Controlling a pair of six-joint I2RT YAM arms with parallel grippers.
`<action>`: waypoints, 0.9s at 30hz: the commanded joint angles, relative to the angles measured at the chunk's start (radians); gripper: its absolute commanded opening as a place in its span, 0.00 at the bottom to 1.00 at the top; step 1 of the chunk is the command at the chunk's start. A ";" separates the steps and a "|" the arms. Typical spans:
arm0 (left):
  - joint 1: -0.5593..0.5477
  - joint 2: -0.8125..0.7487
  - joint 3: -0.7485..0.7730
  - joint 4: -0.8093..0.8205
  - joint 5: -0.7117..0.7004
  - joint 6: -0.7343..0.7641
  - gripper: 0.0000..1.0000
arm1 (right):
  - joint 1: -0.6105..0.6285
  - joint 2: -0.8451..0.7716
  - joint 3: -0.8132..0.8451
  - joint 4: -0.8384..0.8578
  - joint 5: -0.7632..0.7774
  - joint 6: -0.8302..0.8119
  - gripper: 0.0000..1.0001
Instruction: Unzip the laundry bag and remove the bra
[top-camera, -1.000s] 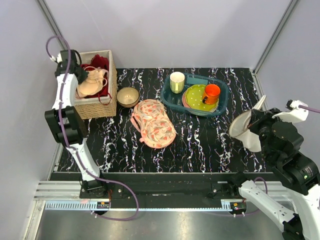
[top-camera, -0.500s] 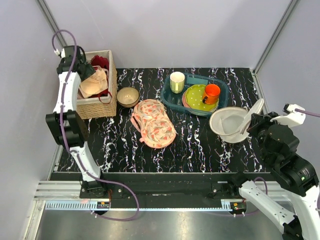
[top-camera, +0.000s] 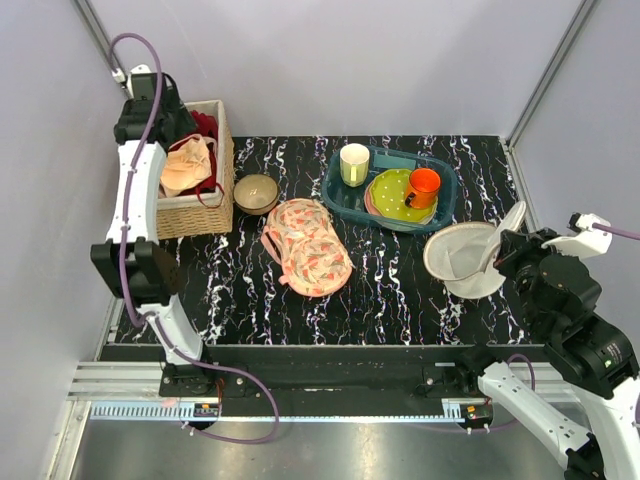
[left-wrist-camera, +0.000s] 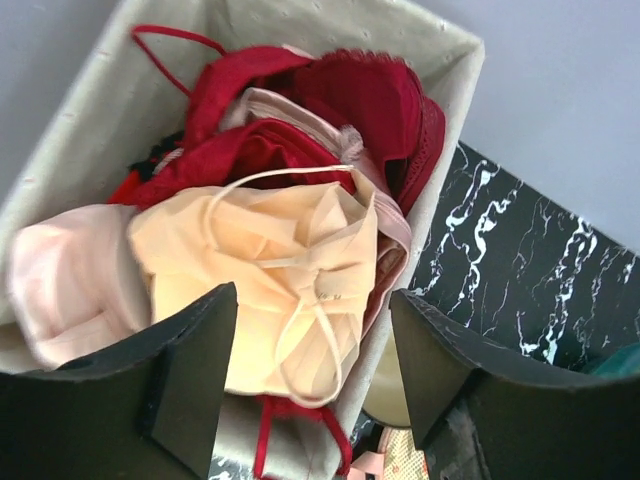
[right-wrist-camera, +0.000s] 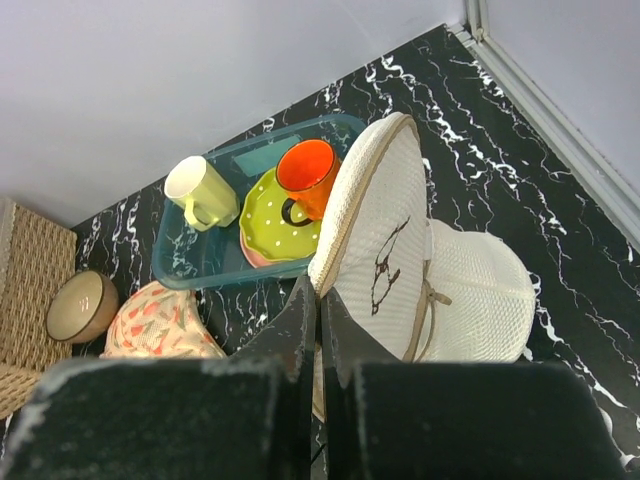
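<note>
One round laundry bag (right-wrist-camera: 450, 280) of white, semi-translucent mesh hangs above the right end of the bench (top-camera: 400, 290). It is open like a clamshell. Its lower dome hangs above the black, white-veined marbled surface, and its other half stands tilted up, showing beige trim around the rim and a thin dark squiggle on its inner face. The right end effector (right-wrist-camera: 319, 295) has its fingers pressed together, clamped on the rim of that raised half.

Just behind the bag is a clear teal plastic tray (top-camera: 340, 195). It holds a pale yellow-green mug (top-camera: 354, 164) and a green spotted plate (top-camera: 392, 200) with a glossy orange mug (top-camera: 423, 186) on it. A flat peach floral-print cloth (top-camera: 308, 245) lies mid-bench, and a small tan bowl (top-camera: 256, 193) sits beside a woven wicker basket (top-camera: 190, 212) with a pale fabric lining.

In the basket, a soft peach bra (left-wrist-camera: 290, 270) with thin straps is heaped on top of red lace bras (left-wrist-camera: 370, 100) and a pale pink one (left-wrist-camera: 60, 290). The left end effector (left-wrist-camera: 312, 330) hangs above it with its jaws apart, holding nothing.
</note>
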 joint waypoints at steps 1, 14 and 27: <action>-0.012 0.170 0.052 0.065 0.097 0.042 0.64 | 0.002 -0.005 -0.012 0.001 -0.026 0.017 0.00; 0.094 0.479 0.166 0.048 0.169 0.019 0.60 | 0.002 -0.007 -0.009 -0.029 -0.016 0.033 0.00; 0.068 0.031 0.040 -0.016 0.156 0.027 0.65 | 0.002 -0.022 -0.036 -0.001 -0.092 0.048 0.00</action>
